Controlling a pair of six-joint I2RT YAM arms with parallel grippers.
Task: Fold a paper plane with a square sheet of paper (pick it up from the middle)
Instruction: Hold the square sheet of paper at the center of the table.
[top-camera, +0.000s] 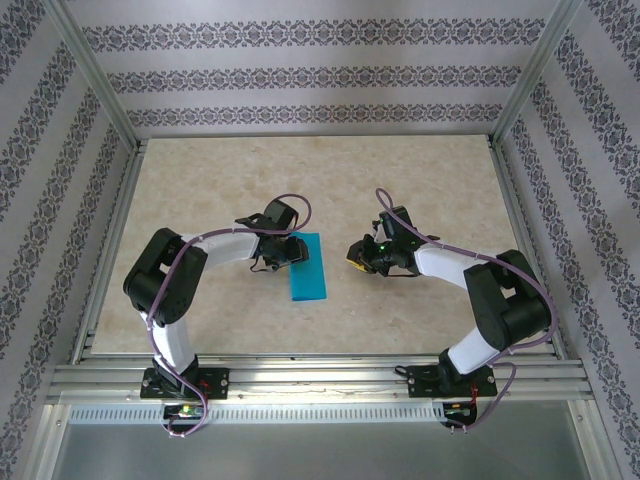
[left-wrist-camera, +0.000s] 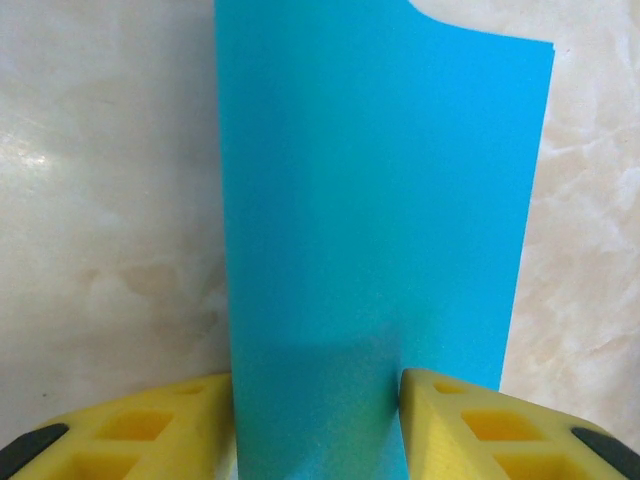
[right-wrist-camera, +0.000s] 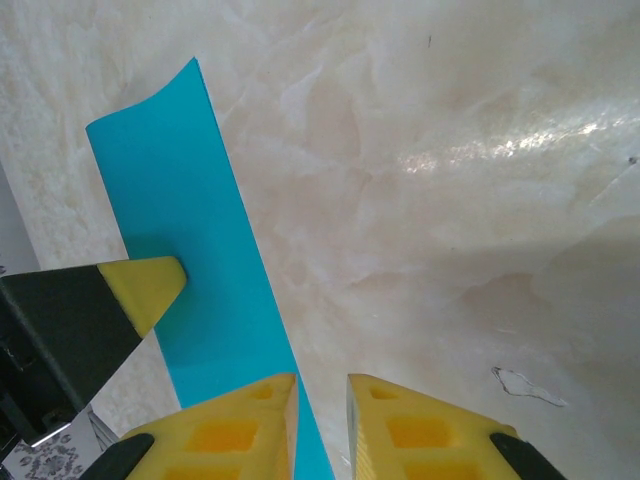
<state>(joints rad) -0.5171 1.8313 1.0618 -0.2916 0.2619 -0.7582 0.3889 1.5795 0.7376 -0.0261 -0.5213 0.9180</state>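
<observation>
Partly between half-spread left fingers (left-wrist-camera: 460, 425), the folded paper (left-wrist-camera: 380, 200); right fingers (right-wrist-camera: 230, 430) narrow, empty, apart from it.

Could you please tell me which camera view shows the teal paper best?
The top external view: the teal paper shows nearly its whole oblong outline. The left wrist view crops its near end; the right wrist view shows a slanted strip.
</observation>
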